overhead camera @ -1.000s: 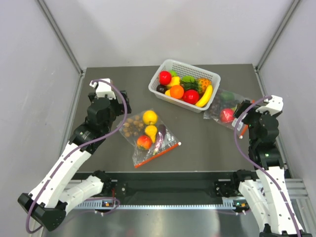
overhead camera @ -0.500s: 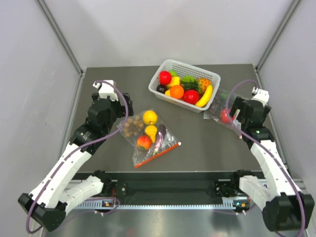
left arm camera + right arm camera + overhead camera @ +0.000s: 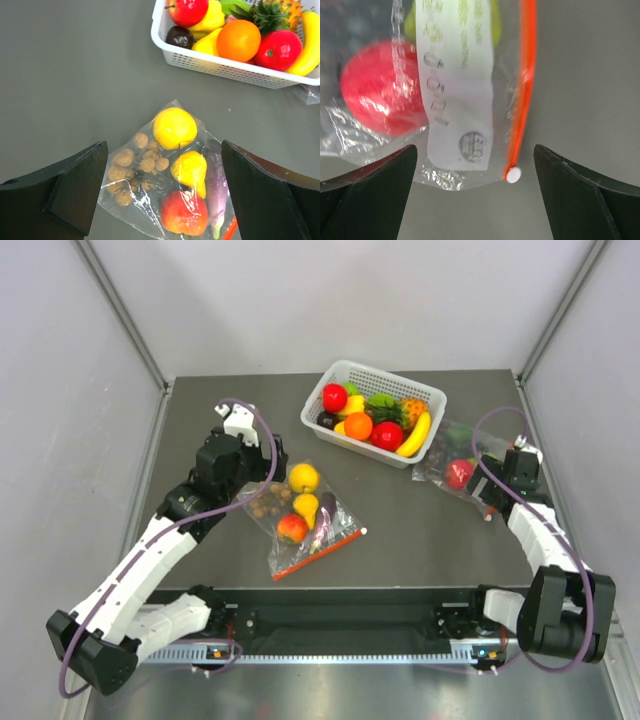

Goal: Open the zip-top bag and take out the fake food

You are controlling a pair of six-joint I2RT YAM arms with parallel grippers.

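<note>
Crinkly clear zip-top bag on tabletop beside basket, orange-red zip strip, red apple inside. Label print unreadable. Left end effector and right end effector both wide open, empty.

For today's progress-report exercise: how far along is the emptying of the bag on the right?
Done: nothing yet; the zip strip looks shut and the red apple is inside the bag. In hand: the right gripper hangs open over the strip's end. Left: grip, unzip, empty it.
</note>
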